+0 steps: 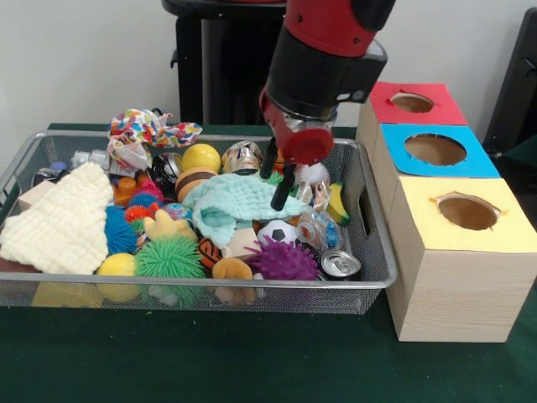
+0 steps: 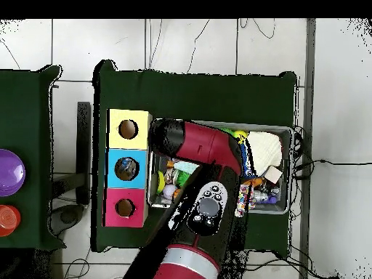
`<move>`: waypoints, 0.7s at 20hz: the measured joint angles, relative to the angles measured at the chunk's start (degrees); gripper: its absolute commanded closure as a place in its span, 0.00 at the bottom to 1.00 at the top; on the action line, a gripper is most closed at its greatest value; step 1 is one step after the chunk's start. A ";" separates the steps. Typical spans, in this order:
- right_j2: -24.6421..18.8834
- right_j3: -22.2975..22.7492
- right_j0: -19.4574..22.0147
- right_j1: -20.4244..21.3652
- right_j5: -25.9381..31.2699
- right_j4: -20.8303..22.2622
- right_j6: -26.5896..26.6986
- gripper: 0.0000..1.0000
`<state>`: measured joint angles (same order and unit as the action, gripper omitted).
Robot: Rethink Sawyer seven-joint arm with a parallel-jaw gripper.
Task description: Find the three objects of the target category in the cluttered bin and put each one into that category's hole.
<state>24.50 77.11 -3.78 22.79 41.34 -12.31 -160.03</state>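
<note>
Nearest the camera, the wire-mesh bin point(image 1: 369, 273) sits on the green counter point(image 1: 252, 361), its front row packed with spiky balls and a shiny can point(image 1: 340, 264) that could be mistaken for a target. Just behind, a crushed clear bottle point(image 1: 312, 227) lies just right of the mint cloth point(image 1: 239, 201); a second bottle point(image 1: 315, 180) sits beyond it. The claw point(image 1: 278, 180) hangs over the cloth, fingers apart and empty, so a descent here risks snagging fabric instead of plastic. Farther right, the blue-surround hole point(image 1: 435, 149) lies between yellow and red ones; a slippery bottle could drop short.
</note>
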 measured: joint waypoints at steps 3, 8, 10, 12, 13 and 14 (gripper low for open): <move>0.15 0.52 0.58 -1.21 -1.55 -1.74 0.00 0.00; 1.13 1.29 -0.23 -3.15 -1.75 -3.76 -0.01 0.00; 1.80 1.65 -1.18 -3.97 -1.77 -4.55 -0.07 0.00; 2.51 1.89 -2.47 -4.76 -1.75 -5.42 -0.44 0.00; 2.81 1.92 -3.03 -5.09 -1.77 -5.70 -0.68 0.00; 3.42 1.93 -4.37 -5.73 -1.75 -6.48 -1.34 0.00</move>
<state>27.92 79.05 -8.14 17.06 39.58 -18.79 -161.37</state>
